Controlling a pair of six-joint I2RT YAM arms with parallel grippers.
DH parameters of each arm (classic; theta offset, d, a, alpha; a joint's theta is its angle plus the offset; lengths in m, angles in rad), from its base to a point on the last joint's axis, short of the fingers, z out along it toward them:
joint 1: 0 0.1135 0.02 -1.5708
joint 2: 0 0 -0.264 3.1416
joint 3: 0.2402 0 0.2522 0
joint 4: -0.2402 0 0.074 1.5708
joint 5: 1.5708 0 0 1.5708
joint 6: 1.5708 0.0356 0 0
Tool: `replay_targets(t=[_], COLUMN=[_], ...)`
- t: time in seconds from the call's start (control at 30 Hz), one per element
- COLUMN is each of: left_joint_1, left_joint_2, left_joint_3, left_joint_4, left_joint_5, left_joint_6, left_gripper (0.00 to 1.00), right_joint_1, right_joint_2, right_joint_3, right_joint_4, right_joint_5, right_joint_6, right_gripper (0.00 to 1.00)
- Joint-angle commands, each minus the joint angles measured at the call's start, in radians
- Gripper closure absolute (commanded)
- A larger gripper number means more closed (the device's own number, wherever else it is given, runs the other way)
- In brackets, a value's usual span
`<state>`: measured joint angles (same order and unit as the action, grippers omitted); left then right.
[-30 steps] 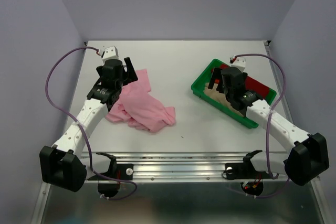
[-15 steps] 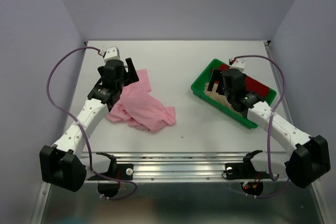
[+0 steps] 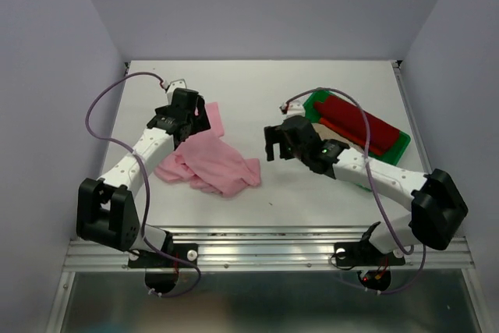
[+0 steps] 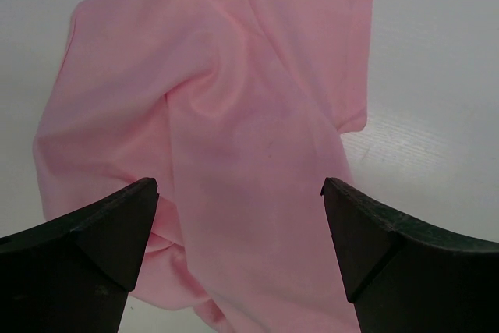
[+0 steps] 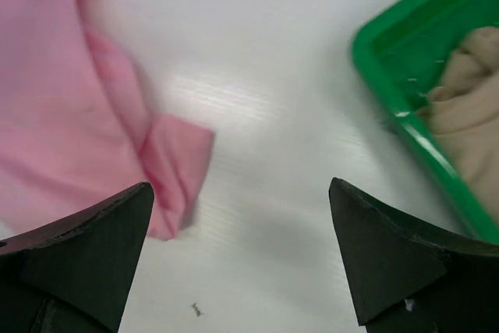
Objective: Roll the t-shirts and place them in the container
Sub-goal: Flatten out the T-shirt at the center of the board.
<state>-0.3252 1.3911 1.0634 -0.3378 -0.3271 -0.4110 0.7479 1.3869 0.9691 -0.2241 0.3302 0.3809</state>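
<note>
Crumpled pink t-shirt [image 3: 209, 157] lies left of the green tray [image 5: 390, 76]. Left gripper [image 4: 238, 189] hovers over it, jaws wide, holding nothing. Right gripper [image 5: 240, 190], equally wide and empty, hovers between shirt and tray.

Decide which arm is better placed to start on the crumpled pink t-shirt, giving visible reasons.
Left, probably. The left gripper hangs open right above the pink t-shirt. The right gripper, also open, is over the table between shirt and green tray.
</note>
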Motion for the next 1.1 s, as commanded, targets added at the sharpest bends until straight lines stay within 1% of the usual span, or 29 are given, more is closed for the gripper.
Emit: replay_targets(t=[0.0,0.1,0.13,0.23,0.33,0.37,0.43,0.47,0.5,0.53,0.57,0.73,0.87,0.9,1.07], left_joint_1=[-0.003,-0.003,-0.002,-0.002,-0.003,-0.003,-0.006,-0.008,-0.012,-0.015,-0.02,-0.049,-0.067,-0.071,-0.077], left_joint_2=[0.022,0.065,0.075,0.13,0.235,0.296,0.357,0.418,0.446,0.474,0.526,0.684,0.787,0.802,0.864], left_joint_3=[0.067,0.087,0.09,0.124,0.228,0.294,0.355,0.39,0.453,0.48,0.533,0.702,0.803,0.814,0.834], left_joint_4=[-0.076,-0.101,-0.102,-0.084,-0.102,-0.11,-0.127,-0.139,-0.161,-0.164,-0.174,-0.243,-0.3,-0.312,-0.317], left_joint_5=[-0.067,-0.084,-0.081,-0.063,-0.058,-0.055,-0.046,-0.047,-0.056,-0.061,-0.067,-0.116,-0.162,-0.179,-0.173], left_joint_6=[-0.047,-0.055,-0.058,-0.051,-0.041,-0.037,-0.031,-0.029,-0.029,-0.031,-0.029,-0.022,-0.014,-0.012,-0.012], left_gripper=[0.02,0.03,0.05,0.06,0.09,0.09,0.12,0.12,0.12,0.12,0.12,0.12,0.13,0.13,0.13], right_joint_1=[0.131,0.143,0.143,0.143,0.143,0.143,0.143,0.143,0.143,0.143,0.143,0.143,0.143,0.143,0.143], right_joint_2=[0.076,0.124,0.133,0.185,0.219,0.224,0.231,0.233,0.233,0.233,0.233,0.23,0.225,0.222,0.228], right_joint_3=[0.074,0.054,0.031,0.014,0.014,0.014,0.016,0.016,0.016,0.014,0.013,-0.006,-0.013,-0.015,-0.017], right_joint_4=[0.031,0.084,0.124,0.166,0.18,0.181,0.18,0.18,0.18,0.18,0.178,0.178,0.178,0.178,0.177], right_joint_5=[-0.02,-0.124,-0.193,-0.275,-0.286,-0.283,-0.27,-0.266,-0.257,-0.253,-0.25,-0.243,-0.237,-0.235,-0.226], right_joint_6=[-0.011,0.038,0.062,0.099,0.118,0.121,0.124,0.125,0.128,0.131,0.134,0.157,0.159,0.159,0.159], right_gripper=[0.0,0.02,0.05,0.08,0.11,0.12,0.15,0.15,0.15,0.15,0.15,0.14,0.13,0.13,0.11])
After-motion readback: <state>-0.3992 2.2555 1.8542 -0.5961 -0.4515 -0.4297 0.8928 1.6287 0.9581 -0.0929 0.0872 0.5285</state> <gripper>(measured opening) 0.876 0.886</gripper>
